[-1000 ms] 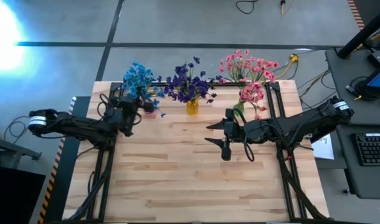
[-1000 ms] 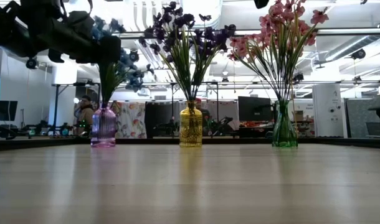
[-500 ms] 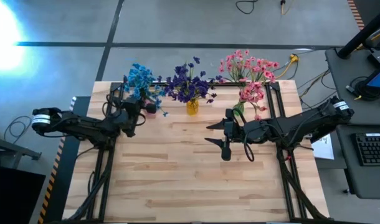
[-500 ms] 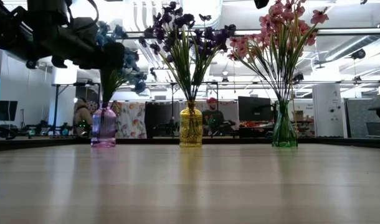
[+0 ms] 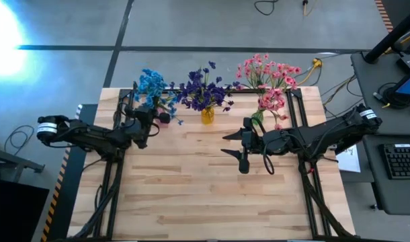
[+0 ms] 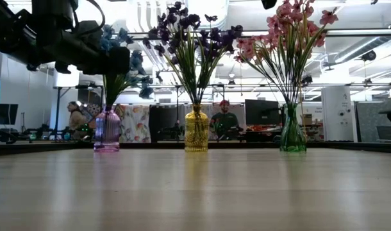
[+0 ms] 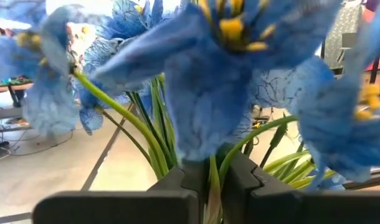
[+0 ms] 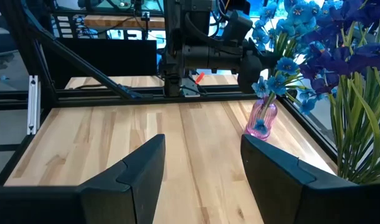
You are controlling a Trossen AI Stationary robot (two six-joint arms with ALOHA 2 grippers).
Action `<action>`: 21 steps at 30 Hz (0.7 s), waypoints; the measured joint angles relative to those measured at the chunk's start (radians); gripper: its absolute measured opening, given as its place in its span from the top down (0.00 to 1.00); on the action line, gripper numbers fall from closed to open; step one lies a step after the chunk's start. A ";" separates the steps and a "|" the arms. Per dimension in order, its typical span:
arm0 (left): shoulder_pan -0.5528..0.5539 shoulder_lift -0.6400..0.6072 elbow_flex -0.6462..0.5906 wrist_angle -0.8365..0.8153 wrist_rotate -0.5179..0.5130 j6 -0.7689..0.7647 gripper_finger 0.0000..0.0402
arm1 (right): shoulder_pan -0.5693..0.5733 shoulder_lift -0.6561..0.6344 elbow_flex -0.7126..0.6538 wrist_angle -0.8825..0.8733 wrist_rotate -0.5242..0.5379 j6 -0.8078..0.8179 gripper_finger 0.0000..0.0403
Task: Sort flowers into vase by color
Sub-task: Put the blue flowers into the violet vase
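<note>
Blue flowers (image 5: 150, 84) stand with their stems in a pink glass vase (image 6: 107, 131) at the far left of the table. Dark purple flowers (image 6: 189, 32) fill a yellow vase (image 6: 196, 131). Pink flowers (image 5: 269, 77) fill a green vase (image 6: 293, 133). My left gripper (image 5: 150, 119) hovers over the pink vase, shut on a blue sprig (image 7: 215, 81) whose blossoms fill its wrist view. My right gripper (image 5: 226, 144) waits open above the middle of the table, right of centre. My left gripper pinches one thin green stem (image 7: 212, 186) of the blue sprig between its two fingers, just under a large blossom. In the low view the gripper (image 6: 115, 61) is above the pink vase, with green stems running down to the neck. Which of these is the held stem, I cannot tell.
The three vases stand in a row along the table's far edge. Black frame rails (image 5: 111, 181) run along the table's left and right sides. The near half of the wooden top (image 5: 205, 202) is bare. People show in the room behind.
My left gripper, still shut on the blue sprig, has drifted a little toward the table's right and near edge, closer over the pink vase. The blue blossoms have moved along with it.
</note>
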 joint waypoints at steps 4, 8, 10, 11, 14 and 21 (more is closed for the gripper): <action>0.000 0.013 -0.001 -0.001 0.000 -0.011 0.94 | 0.000 0.000 0.000 0.000 0.000 0.000 0.50; 0.000 0.028 -0.003 -0.003 0.001 -0.034 0.90 | 0.000 0.000 0.000 0.000 0.000 0.000 0.50; 0.000 0.035 -0.004 -0.003 0.001 -0.045 0.86 | 0.000 0.000 0.000 0.000 0.000 0.000 0.50; 0.000 0.038 -0.005 -0.003 0.001 -0.046 0.84 | 0.000 0.000 0.000 0.000 0.000 0.000 0.50; -0.001 0.043 -0.006 -0.003 0.001 -0.043 0.78 | 0.000 0.000 0.000 0.000 0.000 0.000 0.50; -0.011 0.036 0.002 -0.002 -0.006 -0.034 0.61 | 0.000 0.000 0.000 -0.001 0.000 0.000 0.50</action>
